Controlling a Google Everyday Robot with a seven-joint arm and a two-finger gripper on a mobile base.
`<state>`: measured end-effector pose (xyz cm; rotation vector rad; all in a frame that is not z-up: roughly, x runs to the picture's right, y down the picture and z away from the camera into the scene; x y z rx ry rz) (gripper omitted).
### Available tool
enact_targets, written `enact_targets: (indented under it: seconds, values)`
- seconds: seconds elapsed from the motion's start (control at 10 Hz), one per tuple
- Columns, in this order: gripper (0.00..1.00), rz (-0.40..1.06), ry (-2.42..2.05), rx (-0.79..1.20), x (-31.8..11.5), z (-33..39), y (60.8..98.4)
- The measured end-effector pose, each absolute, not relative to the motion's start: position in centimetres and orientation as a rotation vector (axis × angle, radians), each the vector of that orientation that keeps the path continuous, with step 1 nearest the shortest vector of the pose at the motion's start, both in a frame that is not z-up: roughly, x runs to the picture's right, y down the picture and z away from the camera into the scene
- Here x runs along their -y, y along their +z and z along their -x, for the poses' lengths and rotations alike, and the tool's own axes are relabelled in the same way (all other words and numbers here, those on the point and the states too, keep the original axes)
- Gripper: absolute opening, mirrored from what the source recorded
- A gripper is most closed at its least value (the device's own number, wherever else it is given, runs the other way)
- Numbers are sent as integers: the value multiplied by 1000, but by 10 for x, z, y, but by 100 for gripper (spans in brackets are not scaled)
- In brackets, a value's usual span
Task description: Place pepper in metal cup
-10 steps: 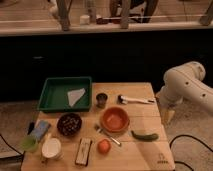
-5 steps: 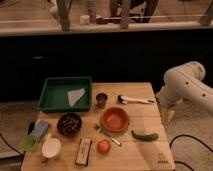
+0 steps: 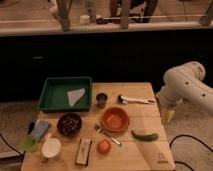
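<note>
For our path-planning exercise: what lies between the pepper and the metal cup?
In the camera view, the orange bowl sits between pepper and metal cup; the gripper hangs past the table edge, near the pepper.

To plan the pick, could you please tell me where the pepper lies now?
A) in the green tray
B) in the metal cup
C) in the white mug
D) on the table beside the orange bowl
D: the pepper lies on the table beside the orange bowl, apart from the metal cup; the gripper hangs off the table's right edge.
</note>
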<state>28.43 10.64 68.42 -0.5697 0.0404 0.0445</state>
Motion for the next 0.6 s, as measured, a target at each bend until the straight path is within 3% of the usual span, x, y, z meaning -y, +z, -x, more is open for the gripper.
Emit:
enact_targets:
  seconds: [0.6]
  values:
    - [80,581,-13,-13,-140,-252,695]
